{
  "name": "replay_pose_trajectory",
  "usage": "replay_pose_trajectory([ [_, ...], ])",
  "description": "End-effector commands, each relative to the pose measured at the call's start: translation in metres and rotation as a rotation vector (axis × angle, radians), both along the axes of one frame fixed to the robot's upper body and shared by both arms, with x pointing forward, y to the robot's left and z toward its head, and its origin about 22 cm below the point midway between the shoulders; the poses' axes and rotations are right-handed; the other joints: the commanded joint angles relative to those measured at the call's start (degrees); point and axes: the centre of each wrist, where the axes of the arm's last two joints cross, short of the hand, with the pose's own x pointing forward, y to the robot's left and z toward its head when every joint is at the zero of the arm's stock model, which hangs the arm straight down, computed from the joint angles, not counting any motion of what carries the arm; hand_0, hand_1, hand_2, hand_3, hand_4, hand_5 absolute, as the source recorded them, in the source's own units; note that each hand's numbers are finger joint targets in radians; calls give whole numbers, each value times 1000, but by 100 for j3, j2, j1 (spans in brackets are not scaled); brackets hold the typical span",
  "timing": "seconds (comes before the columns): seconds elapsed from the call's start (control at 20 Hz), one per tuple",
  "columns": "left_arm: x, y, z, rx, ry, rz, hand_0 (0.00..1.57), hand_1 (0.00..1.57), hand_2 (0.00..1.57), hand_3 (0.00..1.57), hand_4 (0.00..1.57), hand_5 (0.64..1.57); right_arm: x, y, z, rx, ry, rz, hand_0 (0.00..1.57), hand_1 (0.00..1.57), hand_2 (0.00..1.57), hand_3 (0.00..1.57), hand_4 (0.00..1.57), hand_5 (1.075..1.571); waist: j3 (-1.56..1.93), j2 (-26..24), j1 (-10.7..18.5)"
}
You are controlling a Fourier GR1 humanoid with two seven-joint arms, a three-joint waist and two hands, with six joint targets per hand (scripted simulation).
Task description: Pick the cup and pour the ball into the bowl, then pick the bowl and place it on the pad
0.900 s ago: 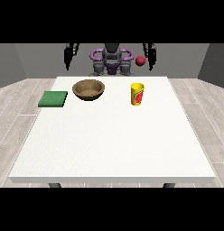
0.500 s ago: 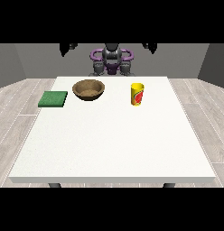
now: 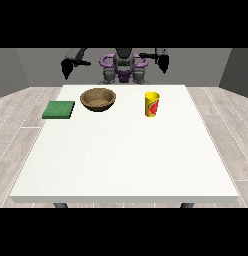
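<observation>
Front view: yellow cup (image 3: 152,104) standing upright on the white tabletop (image 3: 126,160), toward the view's right, probably so that the hand at the view's right (image 3: 163,64) can come to it directly. Wooden bowl (image 3: 98,99) placed near the middle, just beside the green pad (image 3: 59,109) at the view's left, well apart from the cup; likely arranged like this so pouring goes inward and the bowl then needs only a short way to the pad. No ball to be seen; perhaps inside the cup, cannot tell. Both hands raised high at the far edge, hanging down from bent arms, holding nothing; hand at the view's left (image 3: 67,68) the same. Whether fingers are straight or curled, cannot tell. Compared with the earlier frames: arms spread about as wide, hands now back down in view after being almost out of sight above; cup, bowl and pad unmoved. Task judged as not yet begun.
</observation>
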Motion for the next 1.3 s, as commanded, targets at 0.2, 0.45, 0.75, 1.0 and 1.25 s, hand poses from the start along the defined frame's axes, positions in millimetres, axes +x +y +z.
replay_pose_trajectory([
  [0.2,43,8,-9,39,-141,28,0,0,0,0,0,1453,40,-7,15,11,-176,26,0,0,0,0,0,1559,2,1082,-199],
  [0.45,72,5,11,44,-168,23,0,0,0,0,0,1448,54,-12,-7,26,-213,20,0,0,0,0,0,1552,5,1290,-37],
  [0.75,105,20,17,77,-212,81,0,0,0,0,0,1428,69,-15,-9,36,-241,54,0,0,0,0,0,1547,4,1680,-263],
  [1.0,112,42,-1,39,-247,82,0,0,0,0,0,1412,76,-2,-12,44,-312,59,0,0,0,0,0,1547,3,2063,-290],
  [1.25,126,60,-1,42,-264,135,0,0,0,0,0,1393,77,-18,-8,44,-342,87,0,0,0,0,0,1548,3,2190,-497],
])
